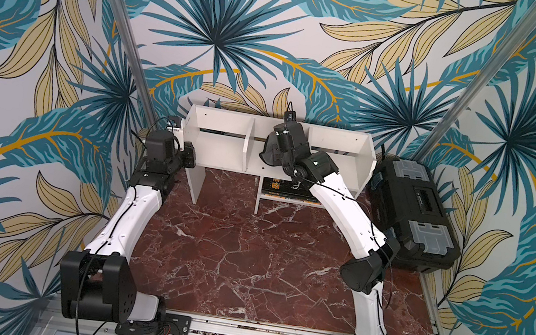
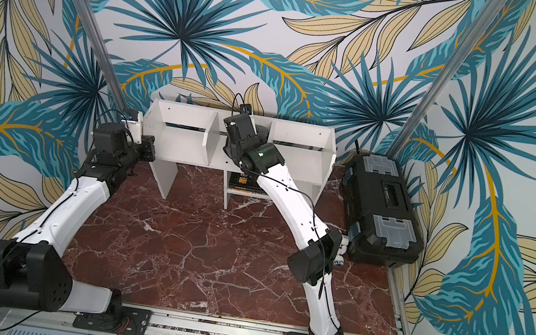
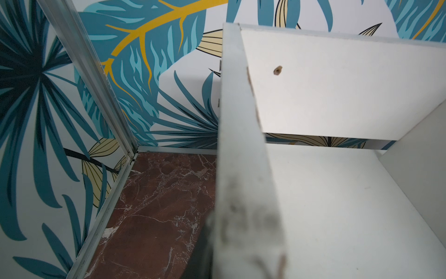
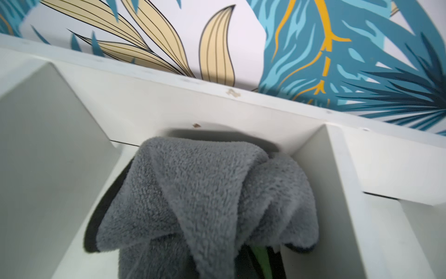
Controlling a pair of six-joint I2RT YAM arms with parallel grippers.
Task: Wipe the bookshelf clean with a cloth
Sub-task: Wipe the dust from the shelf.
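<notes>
The white bookshelf [image 1: 219, 146] [image 2: 183, 142] stands at the back of the table against the wall. My right gripper [image 1: 278, 153] reaches down into its middle compartment, shut on the grey cloth [image 1: 266, 159]. In the right wrist view the cloth [image 4: 205, 193] hangs bunched over the compartment floor, close to the back board, and hides the fingers. My left gripper [image 1: 188, 155] [image 2: 147, 149] is at the shelf's left end. In the left wrist view the left end panel [image 3: 241, 169] runs down between the jaws, with one dark finger [image 3: 201, 256] against its outer face.
A black toolbox [image 1: 412, 213] [image 2: 384, 208] with grey latches lies right of the shelf. Dark books [image 1: 278, 186] sit under the shelf's middle section. Aluminium posts [image 1: 124, 29] rise at both back corners. Red marble tabletop [image 1: 245, 252] stretches in front.
</notes>
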